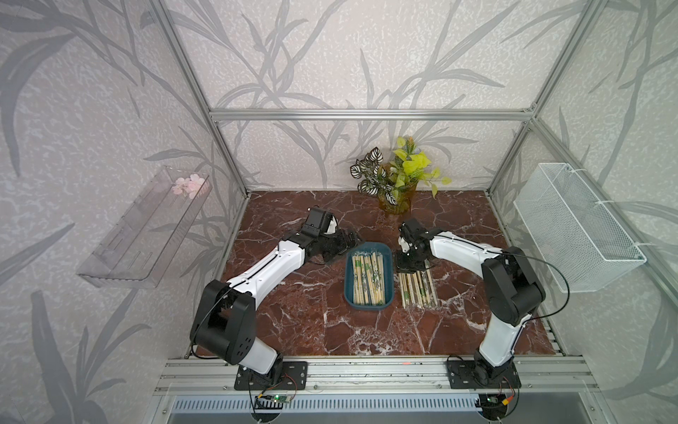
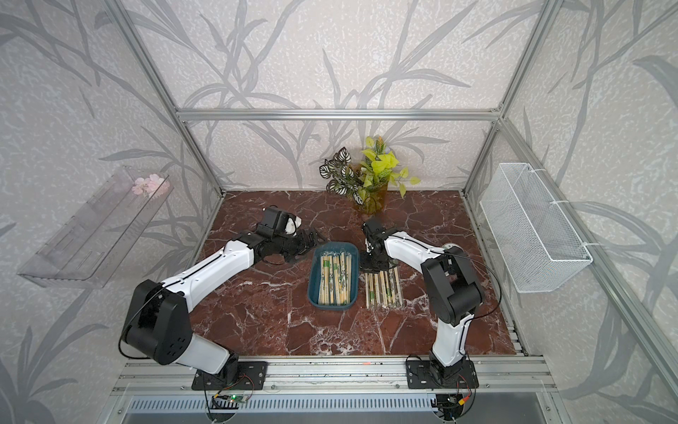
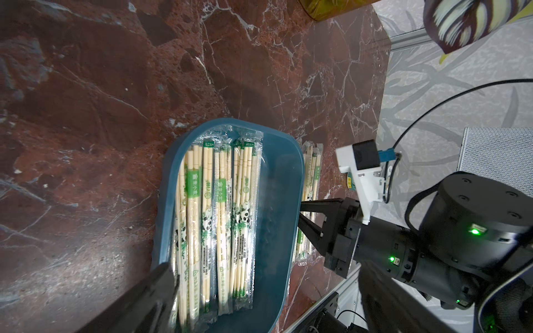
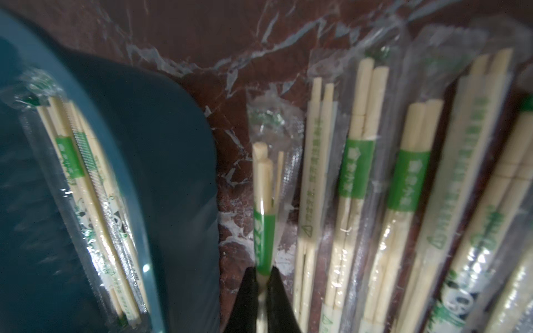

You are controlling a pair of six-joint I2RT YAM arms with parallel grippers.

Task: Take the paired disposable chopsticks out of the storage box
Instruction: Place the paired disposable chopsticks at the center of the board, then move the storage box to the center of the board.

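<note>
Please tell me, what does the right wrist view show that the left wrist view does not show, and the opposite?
Only the right wrist view: the right claw shut on one clear-wrapped pale chopstick pair. Only the left wrist view: the white wire mesh basket and a striped leaf. Both: the shallow dark teal plastic tray, more wrapped pairs inside it, the red marble table.

Soft, even light is filling both top views, and the arms (image 1: 271,264) are casting only faint shadows on the marble table (image 1: 293,323). The wide lens is stretching the side walls (image 1: 73,110) toward the edges. In the left wrist view, glare is glinting off the wrapped chopsticks (image 3: 207,201). The right wrist view is looking dimmer and blurred, the tray (image 4: 173,144) smearing out of focus.
</note>
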